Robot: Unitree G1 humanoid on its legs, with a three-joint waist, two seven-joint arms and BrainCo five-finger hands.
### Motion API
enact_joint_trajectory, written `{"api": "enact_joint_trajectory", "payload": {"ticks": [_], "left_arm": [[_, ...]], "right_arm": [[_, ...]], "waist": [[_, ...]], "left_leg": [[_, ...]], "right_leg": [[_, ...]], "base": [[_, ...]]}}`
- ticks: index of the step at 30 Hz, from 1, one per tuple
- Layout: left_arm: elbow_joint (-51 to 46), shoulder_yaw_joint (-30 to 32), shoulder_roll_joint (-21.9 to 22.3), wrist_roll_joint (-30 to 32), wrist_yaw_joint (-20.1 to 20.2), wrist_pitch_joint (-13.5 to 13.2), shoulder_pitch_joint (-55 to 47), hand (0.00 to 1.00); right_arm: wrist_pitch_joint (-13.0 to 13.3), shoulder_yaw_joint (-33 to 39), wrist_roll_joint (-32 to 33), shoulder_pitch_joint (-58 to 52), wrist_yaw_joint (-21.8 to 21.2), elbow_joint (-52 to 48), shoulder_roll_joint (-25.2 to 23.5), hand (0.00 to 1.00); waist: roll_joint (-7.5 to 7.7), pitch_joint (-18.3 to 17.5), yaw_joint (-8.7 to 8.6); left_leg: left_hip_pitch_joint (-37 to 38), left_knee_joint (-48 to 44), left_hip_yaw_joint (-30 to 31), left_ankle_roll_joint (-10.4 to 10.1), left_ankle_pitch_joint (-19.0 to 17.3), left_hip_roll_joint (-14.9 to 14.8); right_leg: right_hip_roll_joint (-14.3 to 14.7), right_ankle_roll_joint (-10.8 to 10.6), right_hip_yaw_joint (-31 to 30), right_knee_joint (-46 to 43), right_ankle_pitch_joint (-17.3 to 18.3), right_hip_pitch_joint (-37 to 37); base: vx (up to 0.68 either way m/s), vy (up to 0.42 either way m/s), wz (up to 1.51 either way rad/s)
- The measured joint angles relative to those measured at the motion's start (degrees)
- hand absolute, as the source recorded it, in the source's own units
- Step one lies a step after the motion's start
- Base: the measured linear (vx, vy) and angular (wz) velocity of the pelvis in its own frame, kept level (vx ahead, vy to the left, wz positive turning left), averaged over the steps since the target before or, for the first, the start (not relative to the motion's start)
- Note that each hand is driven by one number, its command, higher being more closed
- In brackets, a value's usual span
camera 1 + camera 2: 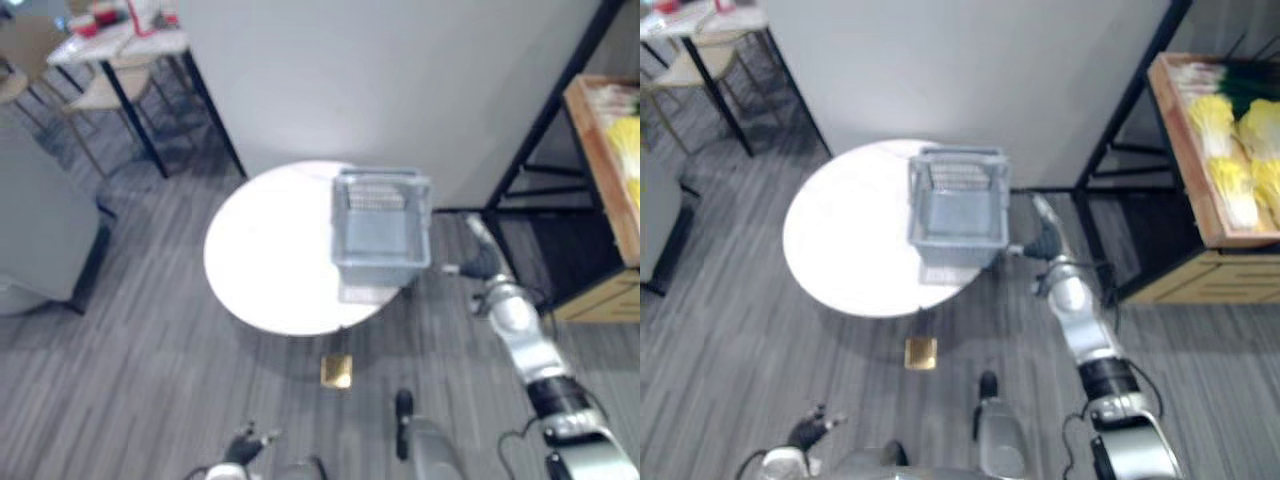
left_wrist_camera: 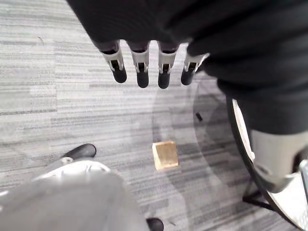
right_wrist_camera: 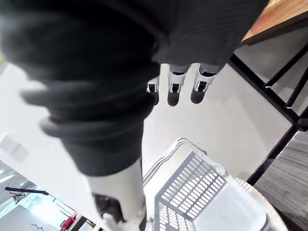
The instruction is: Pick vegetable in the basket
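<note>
A grey plastic basket [image 1: 380,235] stands on the right part of a round white table [image 1: 265,260], and nothing shows inside it. Pale yellow vegetables [image 1: 1230,150] lie in a wooden crate [image 1: 1188,185] on a rack at the right. My right hand [image 1: 1045,238] hangs just right of the basket at rim height. Its fingers [image 3: 173,91] are straight and hold nothing, with the basket [image 3: 202,192] below them. My left hand [image 1: 245,445] sits low at the near left, well away from the table. Its fingers [image 2: 139,72] are relaxed and empty over the floor.
A black metal rack [image 1: 540,130] carries the crate at the right. A grey partition wall [image 1: 380,70] rises behind the table. A small tan block [image 1: 336,371] lies on the floor under the table's near edge. A grey armchair [image 1: 40,230] stands at the left.
</note>
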State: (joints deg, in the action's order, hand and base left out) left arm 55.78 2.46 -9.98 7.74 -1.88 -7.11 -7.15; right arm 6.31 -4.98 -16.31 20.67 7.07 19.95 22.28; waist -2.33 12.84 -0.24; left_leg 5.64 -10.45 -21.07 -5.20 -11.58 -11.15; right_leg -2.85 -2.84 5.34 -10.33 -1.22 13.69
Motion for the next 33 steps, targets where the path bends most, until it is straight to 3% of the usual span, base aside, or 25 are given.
{"api": "enact_joint_trajectory", "payload": {"ticks": [1,2,3,5,6,9,10,12,13,14,18,21,26,33], "left_arm": [[0.2,0.0,0.3,0.2,0.1,-0.1,0.4,0.0],[-1.2,0.1,-0.3,0.2,0.3,-0.6,0.9,0.0],[-0.8,-0.3,0.0,0.1,0.5,-0.3,1.1,0.0],[-0.9,-1.2,0.2,0.1,0.5,-0.1,0.3,0.0],[-0.9,-1.2,0.2,0.1,0.5,-0.1,0.3,0.0],[-1.0,-0.8,0.2,0.1,0.4,0.0,-0.3,0.0],[-1.0,-0.3,0.3,0.1,0.5,0.0,-0.2,0.0],[-1.1,0.3,0.8,-0.3,0.3,-0.1,0.5,0.0],[-1.1,0.2,1.2,-0.3,0.2,-0.3,0.6,0.0],[-0.9,0.2,1.5,-0.3,0.1,-0.2,1.2,0.0],[-1.9,0.1,1.2,-0.3,0.1,-0.5,3.0,0.0],[-3.2,0.4,-0.8,-0.8,-0.3,-0.5,3.6,0.0],[-3.4,2.2,-2.5,-1.9,-0.7,-1.6,5.4,0.0],[-4.3,2.4,-2.0,-3.0,-1.8,-2.4,6.3,0.0]], "right_arm": [[0.0,0.0,0.0,0.1,0.1,0.0,0.6,0.0],[0.0,-0.1,0.0,0.6,0.1,0.2,1.1,0.0],[-0.4,-0.5,0.0,0.9,0.1,1.4,1.5,0.0],[-0.6,-2.4,-0.1,1.1,0.1,1.4,1.4,0.0],[-0.6,-2.8,-0.2,1.2,0.2,1.4,1.4,0.0],[-0.6,-5.8,-1.8,5.1,0.1,2.1,1.5,0.0],[-0.4,-7.4,-1.9,8.5,-0.1,3.7,1.6,0.0],[-0.3,-7.6,-2.5,12.7,-0.1,7.1,2.9,0.0],[-0.4,-7.9,-3.0,13.4,-0.1,7.5,3.5,0.0],[-0.4,-8.1,-3.7,13.9,0.0,7.5,4.1,0.0],[-0.4,-10.0,-4.6,17.8,-0.3,8.1,4.1,0.0],[0.1,-14.0,-6.3,26.4,-0.5,10.5,3.5,0.0],[0.2,-14.6,-6.4,36.7,0.0,12.3,3.7,0.0],[-0.1,-18.3,-9.2,45.5,0.0,20.8,4.3,0.0]], "waist": [[-1.05,0.1,-0.09],[-0.33,1.9,-0.31],[-0.8,2.7,-0.11],[-1.01,2.8,0.36],[-1.08,2.8,0.37],[-1.47,2.6,0.52],[-1.52,2.6,0.34],[-2.23,2.6,0.79],[-2.76,2.5,0.85],[-2.26,2.8,1.08],[0.33,2.7,1.48],[0.47,3.2,2.53],[1.54,5.2,2.83],[-1.02,10.4,3.72]], "left_leg": [[-1.5,-3.5,-0.1,-0.5,-1.1,-2.6],[-4.4,-14.5,0.5,-2.1,-3.1,-4.6],[-8.8,-26.4,3.2,-2.2,-1.4,-7.4],[-13.6,-35.4,4.3,-2.4,-1.4,-8.1],[-13.9,-35.3,4.0,-2.2,-1.5,-8.1],[-14.5,-19.2,5.1,-1.8,-1.4,-6.0],[-14.4,-10.6,7.4,-1.7,-0.1,-4.9],[-12.4,2.1,9.0,-2.6,6.4,-4.0],[-11.8,3.9,8.8,-2.4,8.9,-4.1],[-10.4,5.0,7.5,-3.3,12.4,-3.5],[-9.1,6.5,3.0,-1.3,11.5,1.9],[-8.9,6.4,-0.2,-0.9,11.2,2.3],[-13.2,6.1,-0.3,0.3,10.4,2.1],[-17.2,11.3,1.9,-0.1,16.1,1.8]], "right_leg": [[0.8,1.1,1.9,-2.0,1.7,0.1],[0.0,3.3,2.7,-9.4,7.0,0.8],[0.8,2.9,3.2,-9.6,8.4,-1.3],[0.8,3.0,3.5,-6.4,8.3,-4.9],[0.8,3.2,3.6,-5.4,7.9,-5.9],[0.7,2.8,1.3,-2.1,7.0,-7.0],[0.7,2.0,0.1,-0.3,5.3,-6.8],[0.6,0.8,-1.9,1.3,3.7,-6.9],[0.8,0.4,-2.3,1.4,3.7,-7.0],[-0.1,-0.8,-3.5,1.2,3.8,-7.1],[-5.1,-4.1,-4.6,4.0,1.2,-6.7],[-5.3,-3.8,-5.6,6.0,-2.4,-5.8],[-5.3,-3.4,-4.1,9.4,-3.8,-3.1],[-3.9,-2.5,-0.3,11.2,-5.5,0.9]], "base": [[0.33,-0.299,0.28],[0.23,-0.211,0.34],[0.2,-0.179,0.25],[0.19,-0.122,-0.01],[0.23,-0.075,-0.06],[0.19,0.016,-0.34],[0.19,0.118,-0.56],[0.24,0.244,-0.58],[0.26,0.36,-0.59],[0.2,0.329,-0.43],[0.11,0.241,-0.36],[0.02,0.138,-0.51],[-0.05,-0.004,-0.06],[-0.06,-0.045,0.15]]}}
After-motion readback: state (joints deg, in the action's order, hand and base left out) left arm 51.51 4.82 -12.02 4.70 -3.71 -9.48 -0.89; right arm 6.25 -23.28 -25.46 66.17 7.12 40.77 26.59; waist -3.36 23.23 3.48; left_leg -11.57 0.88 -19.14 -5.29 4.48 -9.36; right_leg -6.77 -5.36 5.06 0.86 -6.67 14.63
